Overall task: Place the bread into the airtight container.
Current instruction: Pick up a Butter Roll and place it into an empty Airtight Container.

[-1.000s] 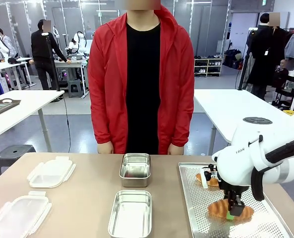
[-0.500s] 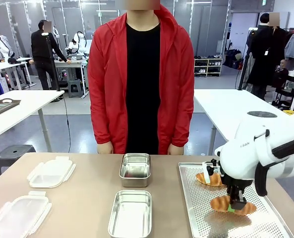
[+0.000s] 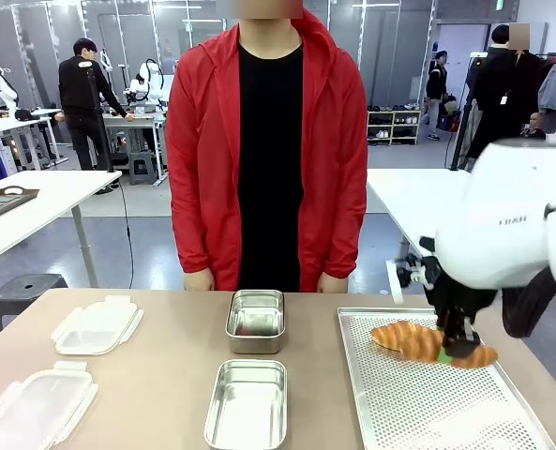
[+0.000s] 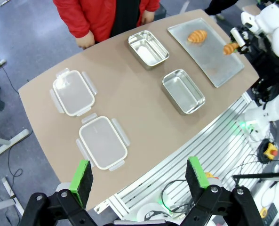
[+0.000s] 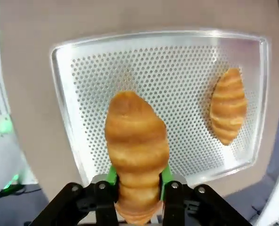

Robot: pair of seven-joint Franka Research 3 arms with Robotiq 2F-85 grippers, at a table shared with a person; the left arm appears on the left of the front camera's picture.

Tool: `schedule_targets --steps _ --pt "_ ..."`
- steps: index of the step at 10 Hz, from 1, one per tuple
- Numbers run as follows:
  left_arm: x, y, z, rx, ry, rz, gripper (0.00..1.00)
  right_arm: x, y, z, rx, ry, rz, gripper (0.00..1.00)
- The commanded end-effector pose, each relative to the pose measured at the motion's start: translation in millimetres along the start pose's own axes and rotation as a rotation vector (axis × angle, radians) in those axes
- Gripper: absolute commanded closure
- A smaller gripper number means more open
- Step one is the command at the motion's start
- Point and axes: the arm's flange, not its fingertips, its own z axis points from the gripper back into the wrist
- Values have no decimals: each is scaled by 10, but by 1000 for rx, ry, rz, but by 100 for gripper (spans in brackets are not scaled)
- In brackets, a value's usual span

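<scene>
Front view: fixed at the robot's edge of the surface [image 3: 156,375]; you look level across it at the person [image 3: 268,159], middle distance.
Left wrist view: high overhead; you look down past the left pincer [image 4: 139,173] on the whole surface.
Right wrist view: near; you look down along the right pincer [image 5: 137,181] onto the tray [image 5: 186,66].
Shared by all three: tray and the gripped croissant [image 5: 135,141].

Brown table [image 3: 165,375]: far steel tin [image 3: 256,320], near steel tin [image 3: 247,403], far plastic lid [image 3: 97,324], near plastic lid [image 3: 34,409], perforated tray [image 3: 418,412] at right.
</scene>
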Motion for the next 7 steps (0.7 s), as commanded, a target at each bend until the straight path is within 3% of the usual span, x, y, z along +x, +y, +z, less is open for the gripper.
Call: schedule_targets --steps 1,5,7 --pt "30 -10 24 -9 -1 -10 0 514 65 340 -22 9 -18 63" --pt "30 -10 24 -9 -1 -10 0 1801 489 597 -27 15 -9 63" --pt "30 -10 24 -9 -1 -10 0 2287 717 630 -41 20 -2 63"
